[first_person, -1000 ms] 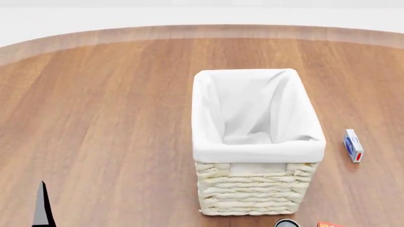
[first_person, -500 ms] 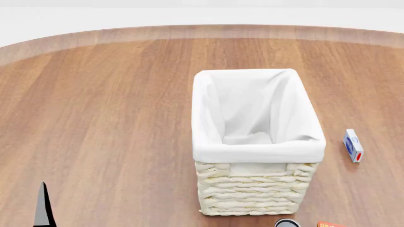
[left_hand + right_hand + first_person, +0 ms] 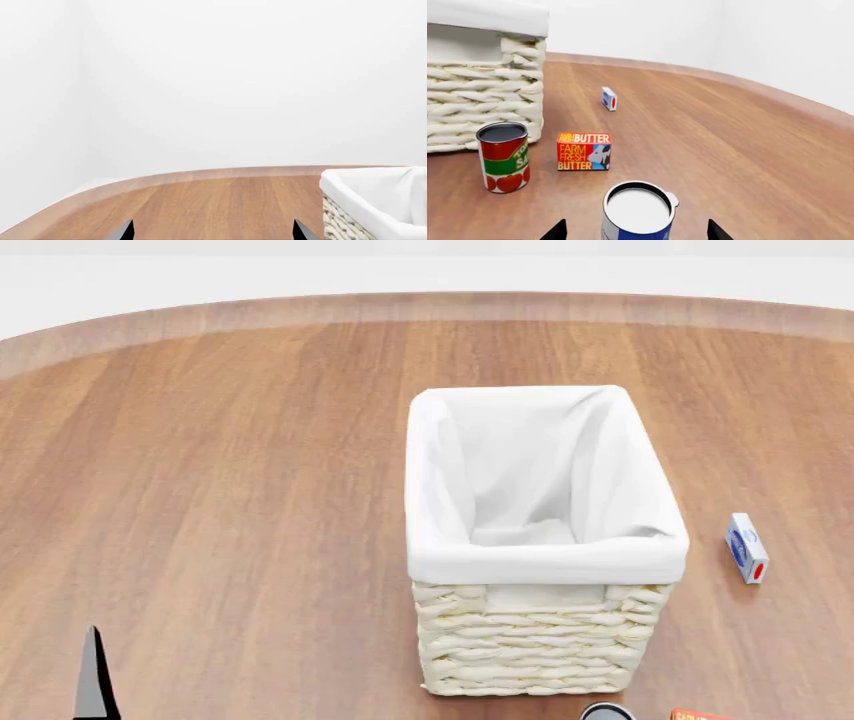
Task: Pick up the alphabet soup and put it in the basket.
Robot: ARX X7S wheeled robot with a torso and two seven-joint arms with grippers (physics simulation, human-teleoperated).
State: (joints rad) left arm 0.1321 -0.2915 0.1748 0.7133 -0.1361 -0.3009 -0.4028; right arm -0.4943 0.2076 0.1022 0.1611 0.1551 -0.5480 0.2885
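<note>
The alphabet soup [image 3: 638,212], a small can with a blue label and a silvery-white lid, stands upright on the wooden table in the right wrist view. My right gripper [image 3: 635,231] is open, its two dark fingertips on either side of the can and apart from it. The basket [image 3: 534,540], tall cream wicker with white cloth lining, stands at the table's middle in the head view and shows in the right wrist view [image 3: 484,100] and left wrist view [image 3: 373,205]. My left gripper [image 3: 212,231] is open and empty; one fingertip [image 3: 91,680] shows in the head view.
A red-and-green labelled can [image 3: 503,156] stands beside the basket, a butter box [image 3: 584,151] next to it. A small white-and-blue box [image 3: 746,548] lies right of the basket, also in the right wrist view [image 3: 608,98]. The table's curved far edge [image 3: 427,308] runs behind.
</note>
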